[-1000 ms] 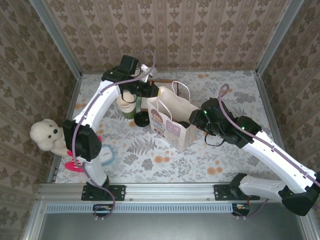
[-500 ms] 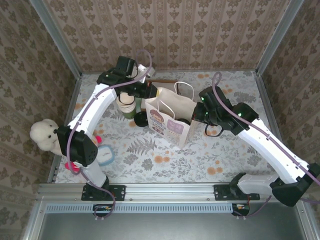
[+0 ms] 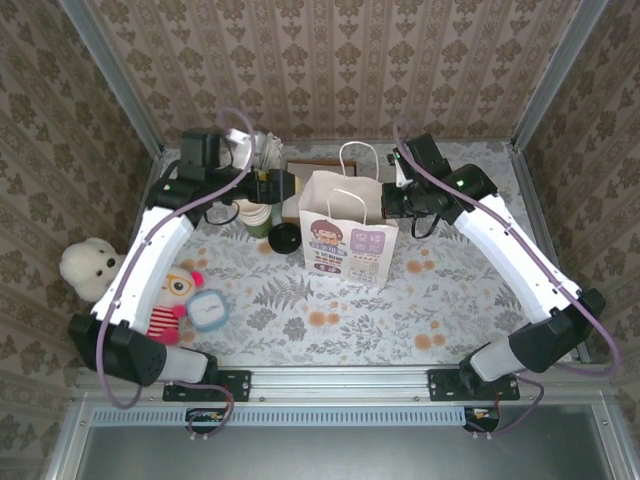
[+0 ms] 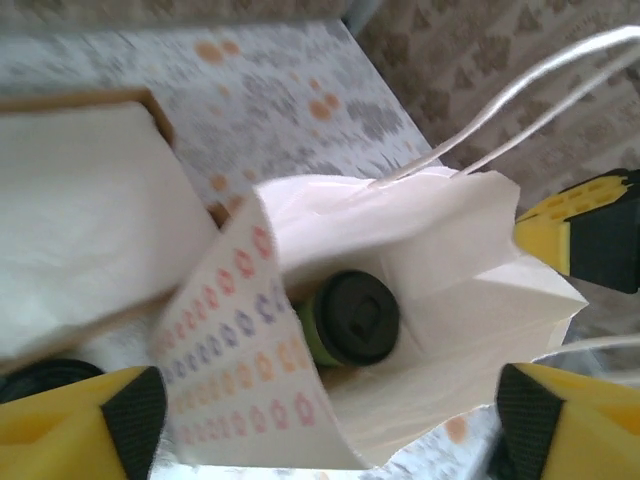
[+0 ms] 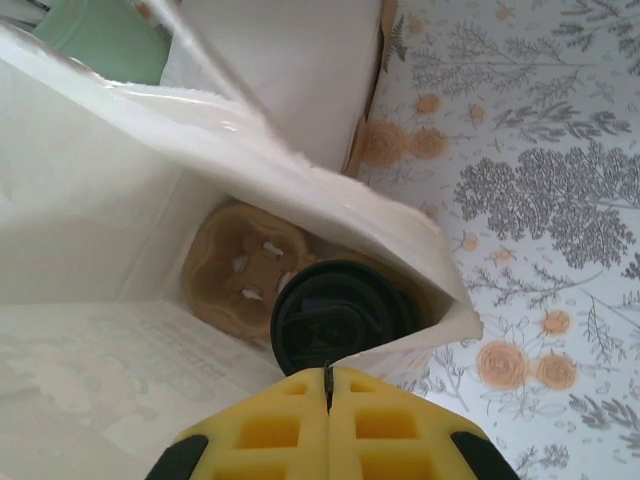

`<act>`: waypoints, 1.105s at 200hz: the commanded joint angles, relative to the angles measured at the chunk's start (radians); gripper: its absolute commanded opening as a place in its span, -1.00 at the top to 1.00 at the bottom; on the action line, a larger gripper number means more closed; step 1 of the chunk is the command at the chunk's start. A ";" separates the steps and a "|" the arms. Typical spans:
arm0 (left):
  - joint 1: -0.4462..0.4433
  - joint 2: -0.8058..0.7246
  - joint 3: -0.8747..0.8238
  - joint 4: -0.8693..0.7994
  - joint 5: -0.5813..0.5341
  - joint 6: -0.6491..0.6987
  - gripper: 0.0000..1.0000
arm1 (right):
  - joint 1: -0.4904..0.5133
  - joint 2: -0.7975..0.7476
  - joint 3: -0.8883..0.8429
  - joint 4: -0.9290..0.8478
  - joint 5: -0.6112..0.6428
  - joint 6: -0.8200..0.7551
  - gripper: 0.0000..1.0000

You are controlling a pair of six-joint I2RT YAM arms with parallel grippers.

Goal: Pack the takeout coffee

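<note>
Wallpapered booth, floral-print worktop (image 3: 300, 300). Inside standing white paper handled bag (image 3: 350, 240): olive-green paper cup with black lid (image 4: 350, 318), upright. Off the bag's left side, left tool (image 4: 330, 415) gaping wide, empty. At bag rim, right tool (image 5: 328, 385) pressed closed, pinching it. Cup looks packed; exit likely straight up.

Matt paper bag (image 4: 450, 290) — takeout coffee (image 4: 312, 338) in olive paper, smooth black plastic lid (image 5: 335, 320).

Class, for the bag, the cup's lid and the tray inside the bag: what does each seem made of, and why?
Bag: thin white paper, matt, with creased, folded walls. Lid: probably black plastic, faintly shiny, moulded rim. Tray: likely moulded brown pulp, dull and rough-looking.
</note>
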 commanded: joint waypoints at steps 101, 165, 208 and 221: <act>0.127 0.277 0.305 -0.073 -0.393 0.026 -0.64 | -0.063 0.060 0.097 0.113 -0.073 -0.147 0.36; -0.045 0.271 0.322 -0.201 -0.698 -0.213 -0.34 | -0.064 -0.169 -0.119 0.348 0.151 -0.048 -1.00; -0.091 0.265 0.233 -0.119 -0.741 -0.455 -0.18 | -0.065 -0.217 -0.186 0.377 0.224 -0.019 -1.00; -0.103 0.264 0.213 -0.096 -0.760 -0.505 -0.16 | -0.064 -0.220 -0.193 0.375 0.232 -0.019 -1.00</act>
